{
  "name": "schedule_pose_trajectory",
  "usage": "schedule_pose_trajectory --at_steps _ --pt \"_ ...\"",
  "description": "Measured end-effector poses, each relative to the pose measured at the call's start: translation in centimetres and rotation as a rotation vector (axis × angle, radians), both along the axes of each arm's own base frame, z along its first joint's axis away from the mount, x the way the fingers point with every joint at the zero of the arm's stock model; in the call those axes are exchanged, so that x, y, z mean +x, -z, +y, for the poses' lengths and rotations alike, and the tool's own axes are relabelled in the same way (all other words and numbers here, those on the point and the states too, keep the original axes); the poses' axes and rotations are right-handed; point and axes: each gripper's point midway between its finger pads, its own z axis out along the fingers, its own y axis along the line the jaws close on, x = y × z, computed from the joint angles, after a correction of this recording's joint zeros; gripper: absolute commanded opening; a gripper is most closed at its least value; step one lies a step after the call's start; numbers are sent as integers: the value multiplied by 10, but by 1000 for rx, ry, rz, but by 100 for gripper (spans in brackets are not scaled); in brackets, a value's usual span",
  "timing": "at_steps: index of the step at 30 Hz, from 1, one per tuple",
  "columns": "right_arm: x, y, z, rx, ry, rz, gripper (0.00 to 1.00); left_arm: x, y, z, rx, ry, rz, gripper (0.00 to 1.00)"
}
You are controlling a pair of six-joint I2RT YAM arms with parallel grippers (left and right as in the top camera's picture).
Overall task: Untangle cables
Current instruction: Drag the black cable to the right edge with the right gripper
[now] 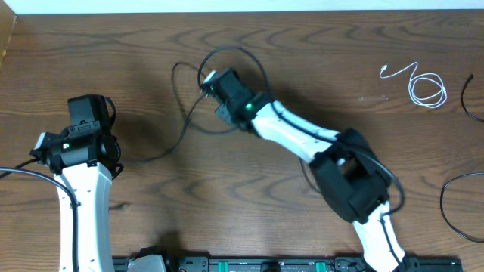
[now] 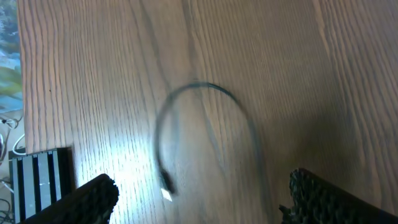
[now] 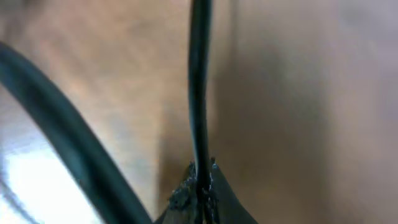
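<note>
black cable, white cable, brown wood-grain table

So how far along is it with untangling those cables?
Done, it seems: the white cable lies by itself at the far right, and a black cable sits apart near the right edge. In hand: the right gripper is shut on the looped black cable mid-table. Left to do: that cable's loops look crossed over each other, and the left gripper is open, holding nothing.
</note>
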Motion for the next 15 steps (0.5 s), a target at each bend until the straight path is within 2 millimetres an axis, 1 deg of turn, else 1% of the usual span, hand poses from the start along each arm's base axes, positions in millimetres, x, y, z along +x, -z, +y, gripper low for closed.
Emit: schedule_pose_trajectory --at_steps 2,3,4,5,6,7,8,9,11,13,14,15 --pt "19 -34 -20 16 53 -67 1 0 0 0 0 0 0 89" --pt "26 -47 -29 22 74 -94 1 0 0 0 0 0 0 89" --pt "43 -76 -53 41 132 -153 1 0 0 0 -1 1 0 89" --pt "52 -92 -69 50 168 -186 1 0 1 -1 -7 2 -2 89" --pt "65 -115 -93 61 223 -232 1 1 1 -2 -11 4 -2 89" --pt "73 -128 -112 63 263 -262 1 1 1 -2 -15 5 -4 89" --pt "82 -143 -137 63 316 -295 1 1 2 -3 -18 6 -4 89" --pt "91 -158 -168 56 381 -329 1 1 2 -3 -22 7 -5 89" --pt "102 -179 -226 32 506 -380 1 2 3 -4 -28 9 -7 89" --pt "107 -195 -288 -6 638 -420 1 2 3 -5 -32 10 -8 89" --pt "107 -202 -326 -31 719 -440 1 2 3 -5 -32 11 -8 89" --pt "105 -207 -358 -55 790 -453 1 2 3 -5 -33 11 -9 89"
